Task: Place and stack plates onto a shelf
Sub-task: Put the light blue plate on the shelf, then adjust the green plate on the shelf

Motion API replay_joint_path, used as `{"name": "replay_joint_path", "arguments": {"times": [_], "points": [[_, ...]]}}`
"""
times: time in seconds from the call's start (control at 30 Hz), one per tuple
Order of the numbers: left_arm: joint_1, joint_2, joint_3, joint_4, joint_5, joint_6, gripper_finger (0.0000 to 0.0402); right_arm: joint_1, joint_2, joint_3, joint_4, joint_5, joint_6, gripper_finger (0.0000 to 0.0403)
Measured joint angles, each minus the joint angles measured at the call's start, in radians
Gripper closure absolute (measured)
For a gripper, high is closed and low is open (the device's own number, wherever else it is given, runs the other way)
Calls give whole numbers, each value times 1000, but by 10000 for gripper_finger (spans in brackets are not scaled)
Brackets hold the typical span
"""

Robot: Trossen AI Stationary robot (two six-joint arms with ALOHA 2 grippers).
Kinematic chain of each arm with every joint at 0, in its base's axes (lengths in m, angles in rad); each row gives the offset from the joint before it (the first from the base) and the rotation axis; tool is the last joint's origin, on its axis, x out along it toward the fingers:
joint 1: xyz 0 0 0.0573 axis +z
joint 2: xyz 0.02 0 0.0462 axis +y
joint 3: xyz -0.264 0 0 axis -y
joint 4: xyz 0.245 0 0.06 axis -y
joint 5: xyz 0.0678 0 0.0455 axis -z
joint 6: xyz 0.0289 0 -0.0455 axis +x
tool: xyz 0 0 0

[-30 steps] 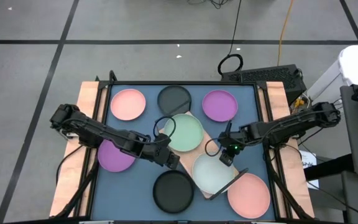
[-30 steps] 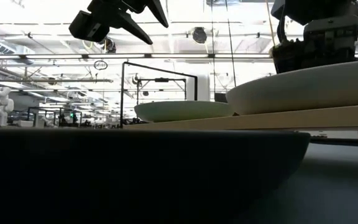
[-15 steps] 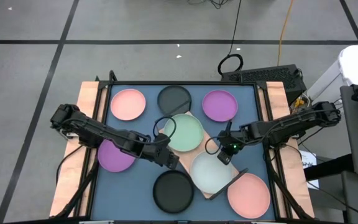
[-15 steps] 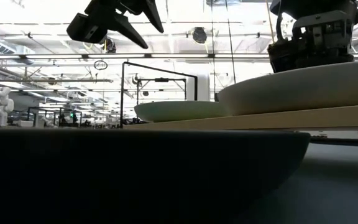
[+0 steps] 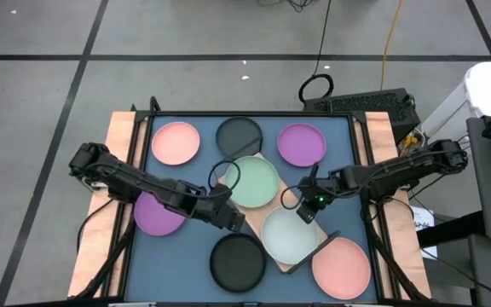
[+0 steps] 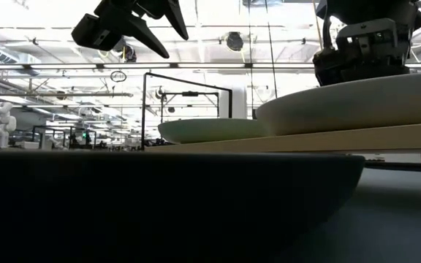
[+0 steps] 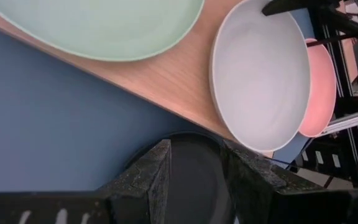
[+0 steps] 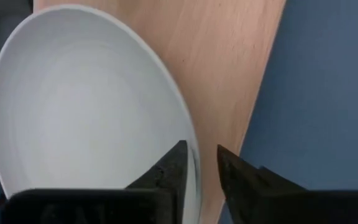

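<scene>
The wooden shelf (image 7: 166, 81) lies slantwise mid-table. A pale green plate (image 5: 254, 181) and a pale blue plate (image 5: 290, 236) rest flat on it. My right gripper (image 5: 306, 212) is at the blue plate's far right rim (image 8: 191, 146), slightly open, one finger inside and one outside. My left gripper (image 5: 233, 219) hovers open off the shelf's left side, above the near black plate (image 7: 194, 180), touching nothing. Around the shelf the table holds a pink (image 5: 176, 142), a black (image 5: 239, 135) and a purple plate (image 5: 302, 144) at the far side, a purple plate (image 5: 157, 213) on the left and a pink plate (image 5: 341, 267) near right. My right gripper points down over the pale blue plate's rim (image 8: 192, 163). Its inner finger (image 8: 174, 167) lies close against the rim. A strip of board shows between the rim and the outer finger (image 8: 232, 171). I cannot tell whether either finger touches the plate, which sits flat on the shelf.
The shelf's thin black wire frame (image 6: 188, 109) shows at its near end, by the blue plate. Wooden rails run along the table's left (image 5: 122, 145) and right (image 5: 382, 136) edges. Cables and a box lie beyond the far edge.
The pale blue plate slid a little along the board toward the table's left and the green plate, then stayed put. My right gripper moved with it. My left gripper drifted slightly toward the table's left, still open.
</scene>
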Motion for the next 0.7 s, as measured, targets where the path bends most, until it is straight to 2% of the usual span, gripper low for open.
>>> {"name": "replay_joint_path", "arguments": {"times": [0.23,0.5,0.7], "points": [[-27,0,0,1,0,18,256,-3,-62,0,-7,-6,101,277],[-47,-66,-1,7,-6,78,256,-2,-200,0,-38,-22,371,271],[-40,-134,-1,-38,-91,165,256,7,-285,0,-7,110,532,271]]}}
